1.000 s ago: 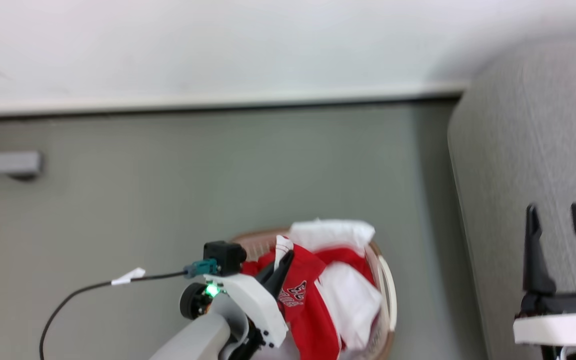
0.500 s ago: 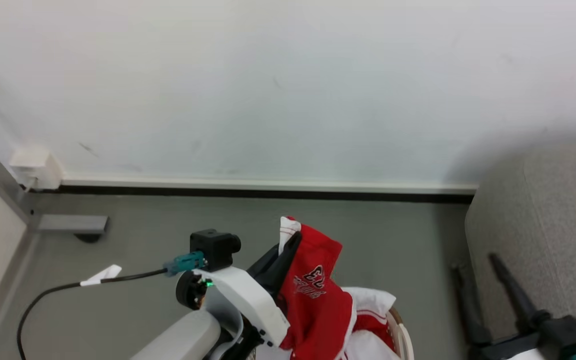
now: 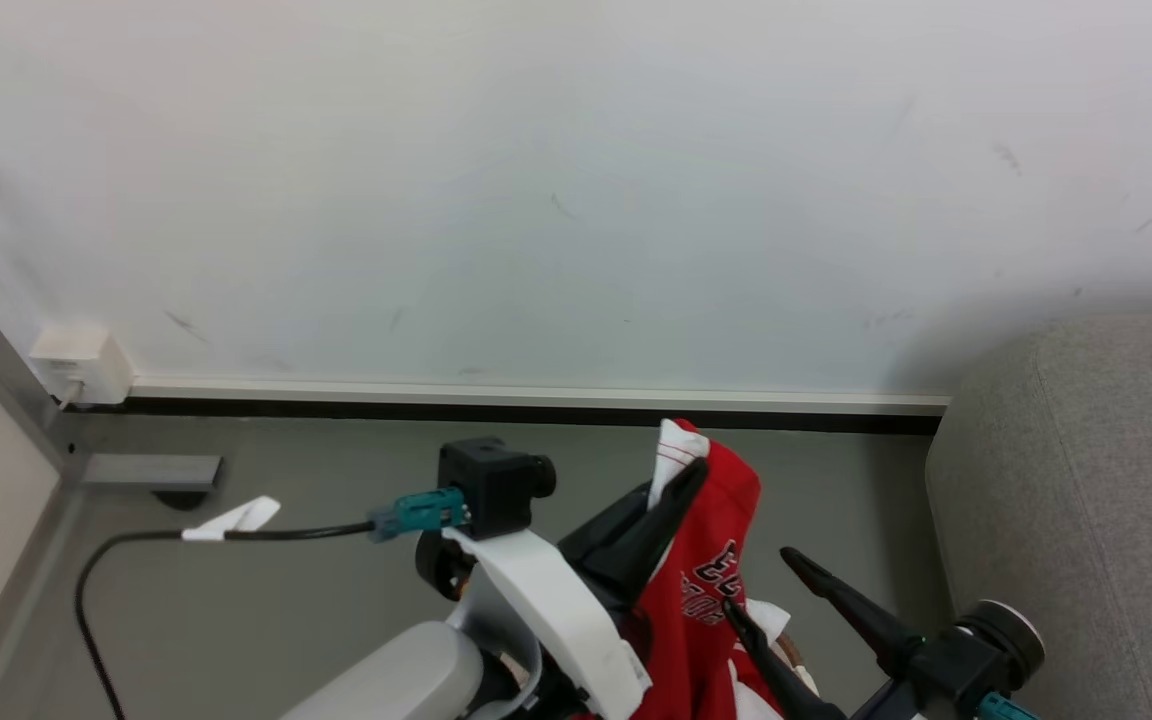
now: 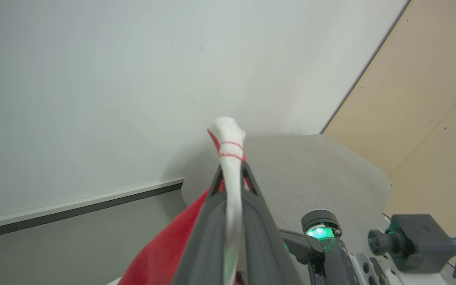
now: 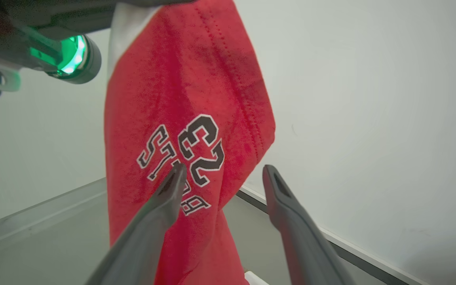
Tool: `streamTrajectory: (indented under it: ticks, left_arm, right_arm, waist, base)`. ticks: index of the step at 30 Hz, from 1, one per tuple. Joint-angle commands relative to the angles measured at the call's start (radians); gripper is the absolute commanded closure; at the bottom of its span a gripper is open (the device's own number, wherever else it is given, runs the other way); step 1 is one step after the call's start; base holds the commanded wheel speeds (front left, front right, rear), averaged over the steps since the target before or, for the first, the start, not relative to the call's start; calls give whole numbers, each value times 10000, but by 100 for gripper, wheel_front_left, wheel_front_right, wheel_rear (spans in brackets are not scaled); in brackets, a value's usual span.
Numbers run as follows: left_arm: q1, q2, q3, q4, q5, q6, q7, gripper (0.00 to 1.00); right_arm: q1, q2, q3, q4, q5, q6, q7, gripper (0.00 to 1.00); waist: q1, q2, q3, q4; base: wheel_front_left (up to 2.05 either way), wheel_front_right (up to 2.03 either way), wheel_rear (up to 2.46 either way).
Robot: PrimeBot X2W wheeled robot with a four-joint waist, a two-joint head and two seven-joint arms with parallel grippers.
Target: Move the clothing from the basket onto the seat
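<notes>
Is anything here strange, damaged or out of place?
Nothing stands out. The left gripper is shut on a red garment by its white trim, and it hangs down. The right gripper is open near it. The wall has faint scuffs.

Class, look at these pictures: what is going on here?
The robot's left gripper is shut on a red garment with dark lettering, holding it up in the air by its white trim. The right gripper is open, close by the hanging cloth but not closed on it. The grey seat is off to the robot's right.
</notes>
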Motion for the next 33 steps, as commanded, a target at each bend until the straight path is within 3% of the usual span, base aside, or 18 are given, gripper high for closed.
streamTrajectory:
  ticks: [1, 10, 12, 13, 20, 21, 22, 23, 33]
  left_arm:
    - [-117, -28, -60, -166, -104, -90, 110, 100]
    - [-327, -270, -509, -406, -531, -849, 631, 100]
    - [-350, -297, -520, -345, -582, -910, 603, 100]
    - [-354, -312, -526, -304, -584, -936, 582, 100]
    - [-430, -276, -485, 192, -176, -795, 281, 100]
    - [-437, -256, -433, 279, -103, -751, 166, 80]
    - [-408, -252, -379, 378, -66, -712, 46, 55]
    - [-377, -249, -376, 466, -20, -696, -44, 0]
    - [-238, -444, -445, 1718, 570, -751, -1112, 0]
  right_arm:
    - [-306, -166, 374, 112, 204, -25, 4, 0]
    - [-1876, -900, 2879, 642, 1735, -25, 4, 0]
    - [-2158, -978, 3238, 703, 2118, -25, 4, 63]
    - [-2257, -1023, 3360, 702, 2299, -25, 4, 100]
    - [-2452, -1194, 3147, 512, 3168, -25, 3, 100]
    - [-2405, -1215, 2965, 471, 3194, -25, 1, 100]
    - [-2334, -1228, 2710, 430, 3248, -25, 1, 100]
    - [-2243, -1260, 2475, 380, 3251, -25, 1, 100]
    - [-1739, -1715, 258, -381, 3052, -25, 3, 100]
  waist:
    - [1, -1, 6, 20]
    - [1, -1, -10, 90]
    - [1, -1, -30, 100]
    - [1, -1, -45, 101]
    - [1, -1, -38, -13]
    - [1, -1, -24, -58]
    - [1, -1, -10, -109]
    - [1, -1, 8, -173]
    - [1, -1, 350, -1308]
  base:
    - [0, 0, 0]
    - [0, 0, 0]
    - [0, 0, 0]
    - [0, 0, 0]
    - [0, 0, 0]
    - [0, 0, 0]
    - [0, 0, 0]
    - [0, 0, 0]
    - [0, 0, 0]
